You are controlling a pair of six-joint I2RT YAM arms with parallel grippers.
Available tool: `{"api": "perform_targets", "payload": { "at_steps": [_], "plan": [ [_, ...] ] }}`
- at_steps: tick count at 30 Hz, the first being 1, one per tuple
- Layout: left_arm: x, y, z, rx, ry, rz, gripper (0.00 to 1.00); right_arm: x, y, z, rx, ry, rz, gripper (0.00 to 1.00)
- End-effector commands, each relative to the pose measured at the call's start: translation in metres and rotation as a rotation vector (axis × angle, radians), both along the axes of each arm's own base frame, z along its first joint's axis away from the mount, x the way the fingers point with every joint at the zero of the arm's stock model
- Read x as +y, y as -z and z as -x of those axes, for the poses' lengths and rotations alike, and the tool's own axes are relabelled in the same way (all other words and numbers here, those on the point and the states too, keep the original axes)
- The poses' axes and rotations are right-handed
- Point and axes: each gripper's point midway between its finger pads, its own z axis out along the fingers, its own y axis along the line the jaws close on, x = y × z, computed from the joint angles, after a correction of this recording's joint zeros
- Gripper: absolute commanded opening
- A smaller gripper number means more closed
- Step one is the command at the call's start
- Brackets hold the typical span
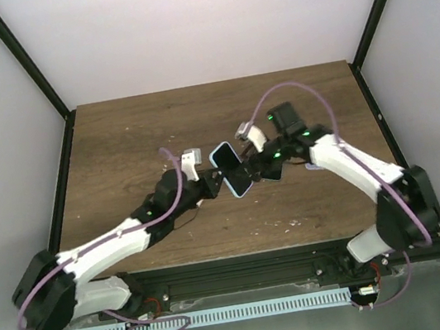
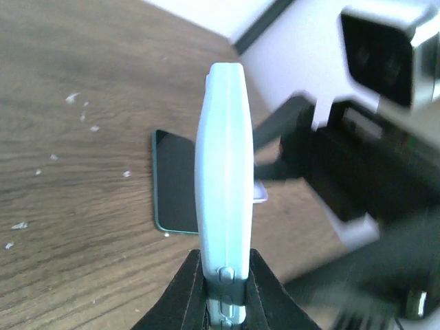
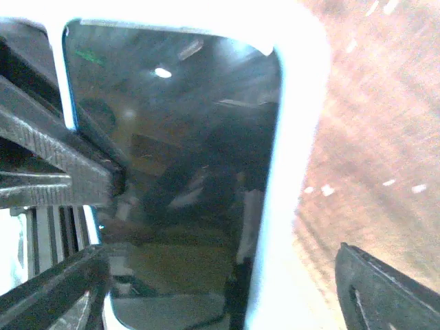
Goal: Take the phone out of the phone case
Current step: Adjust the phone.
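Note:
The light-blue phone case (image 1: 234, 175) is held up off the table at mid-table, long side roughly upright. My left gripper (image 1: 213, 184) is shut on its left long side. In the left wrist view the case (image 2: 221, 158) shows edge-on, pinched between the two black fingers (image 2: 182, 289) of my left gripper (image 2: 223, 275). The right wrist view shows the phone (image 3: 179, 172), a dark glossy screen, sitting inside the pale case rim (image 3: 295, 179). My right gripper (image 3: 230, 220) is open around it; one finger lies over the left rim, the other stands apart on the right.
A dark flat slab with a green rim (image 2: 173, 182) lies on the brown table (image 1: 125, 146) behind the case. A small lilac piece (image 1: 311, 166) lies by the right arm. Black frame posts stand at the table's left and right edges.

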Motion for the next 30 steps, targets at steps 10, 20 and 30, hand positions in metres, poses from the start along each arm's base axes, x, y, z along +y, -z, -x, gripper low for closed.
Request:
{"api": "perform_targets", "payload": {
  "at_steps": [10, 20, 30],
  "plan": [
    [0.025, -0.070, 0.100, -0.427, 0.414, 0.096, 0.00, -0.040, -0.111, 0.058, -0.259, -0.115, -0.220, 0.91],
    [0.023, -0.112, 0.127, -0.522, 0.517, 0.312, 0.00, -0.031, -0.102, 0.126, -0.048, -0.367, -0.374, 0.69],
    [0.023, -0.116, 0.120, -0.530, 0.480, 0.393, 0.00, -0.018, -0.091, 0.147, 0.001, -0.425, -0.372, 0.49]
  ]
}}
